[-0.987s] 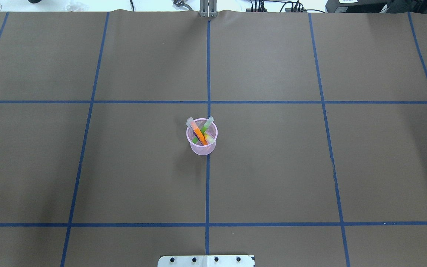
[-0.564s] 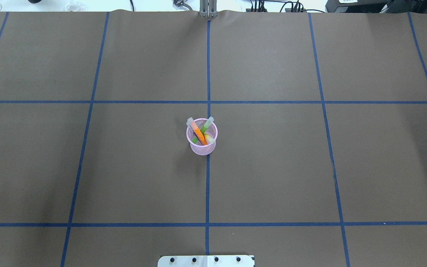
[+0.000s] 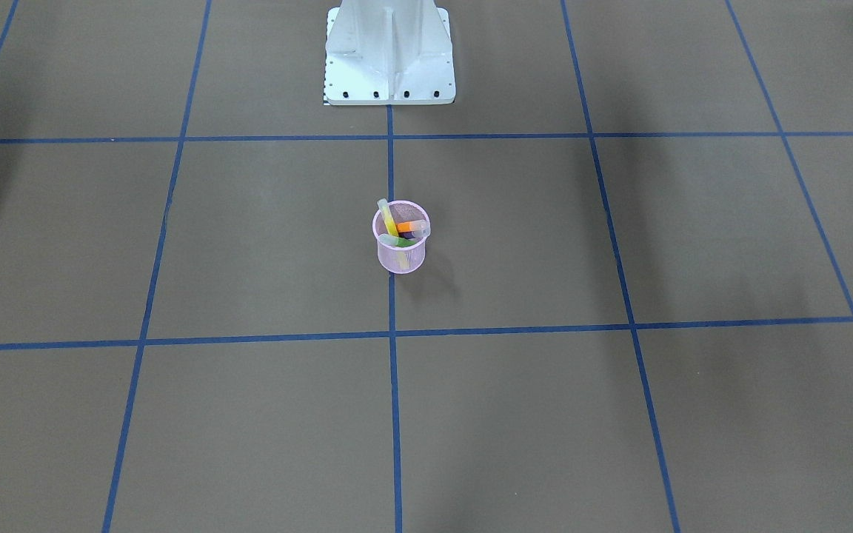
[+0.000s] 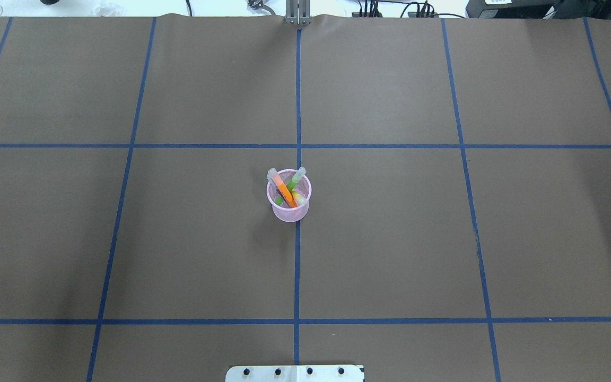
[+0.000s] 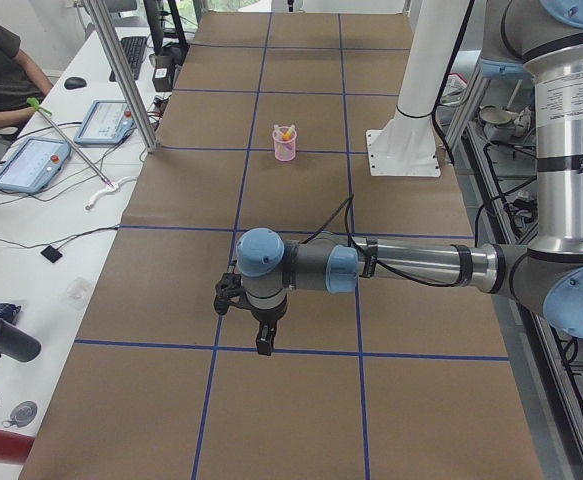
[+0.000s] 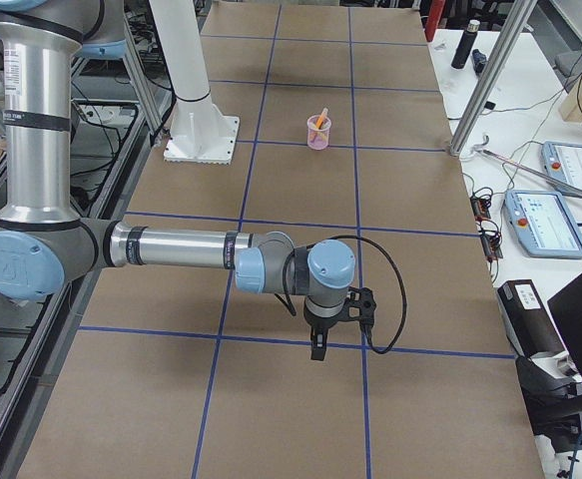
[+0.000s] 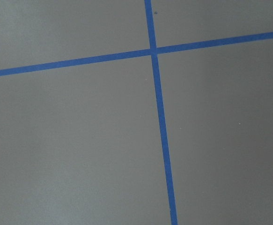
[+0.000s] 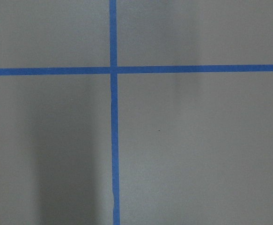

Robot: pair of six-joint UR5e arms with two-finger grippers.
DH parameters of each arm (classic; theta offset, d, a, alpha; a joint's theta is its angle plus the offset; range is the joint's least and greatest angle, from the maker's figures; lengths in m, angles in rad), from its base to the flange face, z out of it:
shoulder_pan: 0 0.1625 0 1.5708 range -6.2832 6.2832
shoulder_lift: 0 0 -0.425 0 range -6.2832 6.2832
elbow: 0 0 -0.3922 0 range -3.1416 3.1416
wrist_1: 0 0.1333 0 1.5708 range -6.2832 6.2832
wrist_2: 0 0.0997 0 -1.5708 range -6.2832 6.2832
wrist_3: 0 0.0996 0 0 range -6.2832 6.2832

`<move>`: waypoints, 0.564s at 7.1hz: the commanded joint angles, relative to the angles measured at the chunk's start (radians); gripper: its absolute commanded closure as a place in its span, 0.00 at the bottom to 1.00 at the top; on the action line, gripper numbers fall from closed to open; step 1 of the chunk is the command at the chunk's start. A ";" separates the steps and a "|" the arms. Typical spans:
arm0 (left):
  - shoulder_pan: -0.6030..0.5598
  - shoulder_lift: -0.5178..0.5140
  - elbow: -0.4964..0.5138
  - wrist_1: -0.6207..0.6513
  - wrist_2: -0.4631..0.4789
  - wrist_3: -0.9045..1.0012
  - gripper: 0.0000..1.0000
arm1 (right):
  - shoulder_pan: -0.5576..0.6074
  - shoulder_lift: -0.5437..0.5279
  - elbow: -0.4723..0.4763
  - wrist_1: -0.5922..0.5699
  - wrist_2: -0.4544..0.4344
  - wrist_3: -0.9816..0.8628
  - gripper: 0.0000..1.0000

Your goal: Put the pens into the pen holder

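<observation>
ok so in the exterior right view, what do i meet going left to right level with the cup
white pedestal → pen holder → tablet on the side bench

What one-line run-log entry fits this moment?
pens: in holder, none loose | holder: upright | left gripper: far from holder, state unclear | right gripper: same | task: looks complete

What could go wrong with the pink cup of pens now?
1. The pens lean and poke above the rim of the pink mesh pen holder, so it may be top-heavy; a bump might tip it.
2. The green pen sticks out past the rim; anything sweeping by could catch it.
</observation>
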 commanded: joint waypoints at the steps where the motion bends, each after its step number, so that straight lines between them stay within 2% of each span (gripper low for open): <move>1: -0.009 0.020 -0.016 0.000 -0.057 -0.015 0.00 | 0.000 0.002 -0.002 0.000 0.000 0.000 0.00; 4: -0.009 0.021 -0.016 -0.003 -0.044 -0.032 0.00 | 0.000 0.003 -0.005 0.000 -0.005 0.002 0.00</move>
